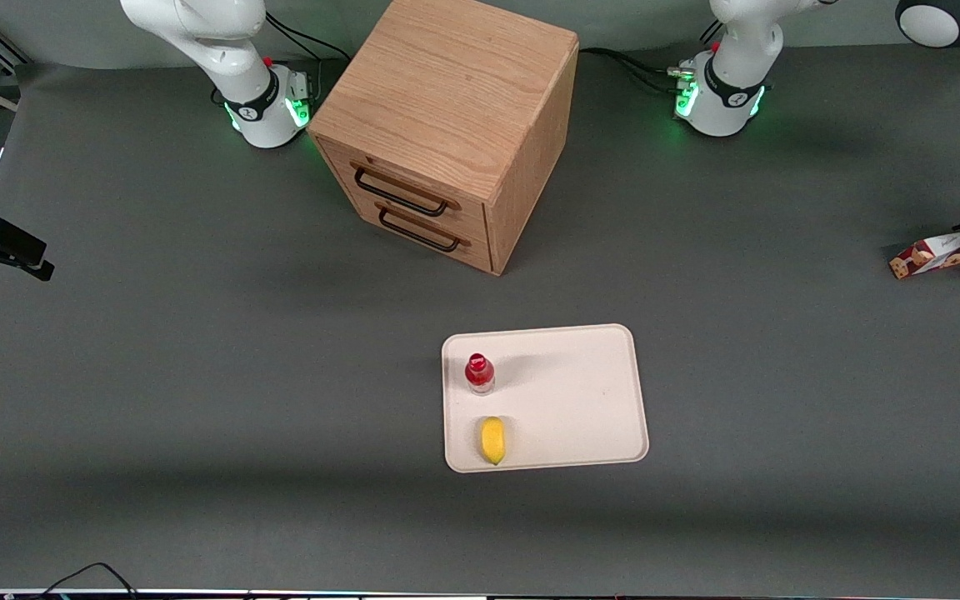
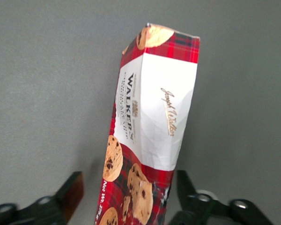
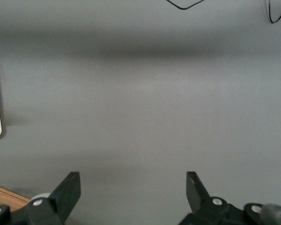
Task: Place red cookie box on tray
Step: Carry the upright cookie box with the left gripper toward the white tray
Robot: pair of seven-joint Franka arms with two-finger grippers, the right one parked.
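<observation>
Red cookie box (image 2: 150, 136) looked like thin printed cardboard w/ a slight sheen, creased on its white patch; it sat betw. the left gripper (image 2: 126, 197) fingers, matt black plastic, at the working arm's end of the table. Table (image 1: 197, 350) was covered in matt grey, cloth-like sheet; tray (image 1: 580, 392) was matt cream, smooth, prob. plastic. Drawer cabinet (image 1: 447, 108) was light wood w/ visible grain, handles dark & smooth; bottle (image 1: 479, 372) cap was glossy red.
</observation>
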